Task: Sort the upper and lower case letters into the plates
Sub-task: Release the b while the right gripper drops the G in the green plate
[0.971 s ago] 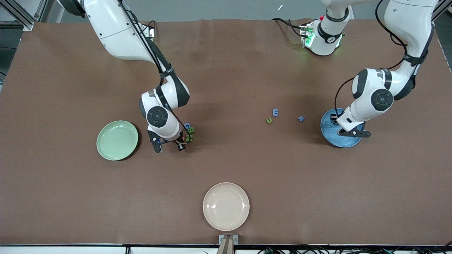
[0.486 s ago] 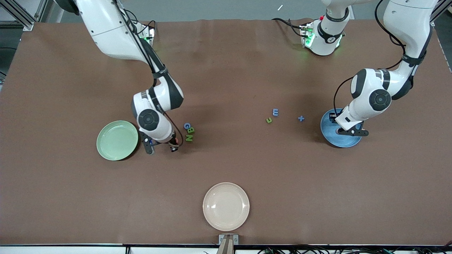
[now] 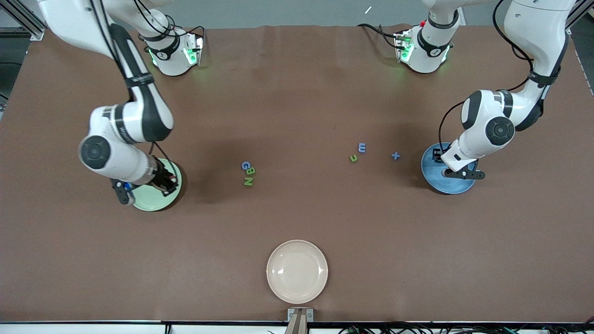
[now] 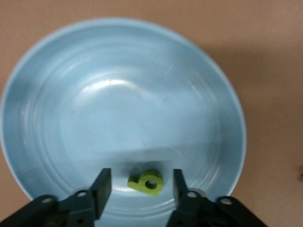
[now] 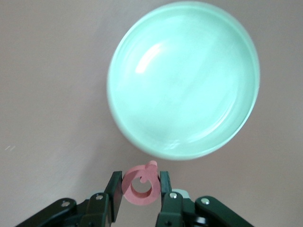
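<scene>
Right pincer [image 5: 138, 194]: I have it clenched on the flat red foam letter [image 5: 140, 184], at the round pale mint-green plastic plate [image 3: 155, 197], ready to drop.
Left pincer [image 4: 138, 187]: released over the round sky-blue plastic plate [image 4: 47, 94]; the small green foam letter [image 4: 147, 182] lies inside.
Unsorted letters: loose foam letters [image 3: 248, 174] wait mid-table [image 3: 297, 102], between the plates.

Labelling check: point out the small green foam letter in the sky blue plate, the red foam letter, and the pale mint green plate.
Green foam letter [image 4: 146, 182], left wrist view, its middle.
Red foam letter [image 5: 140, 185], right wrist view, its ring.
Pale mint green plate [image 5: 189, 85], right wrist view, bare bottom.
</scene>
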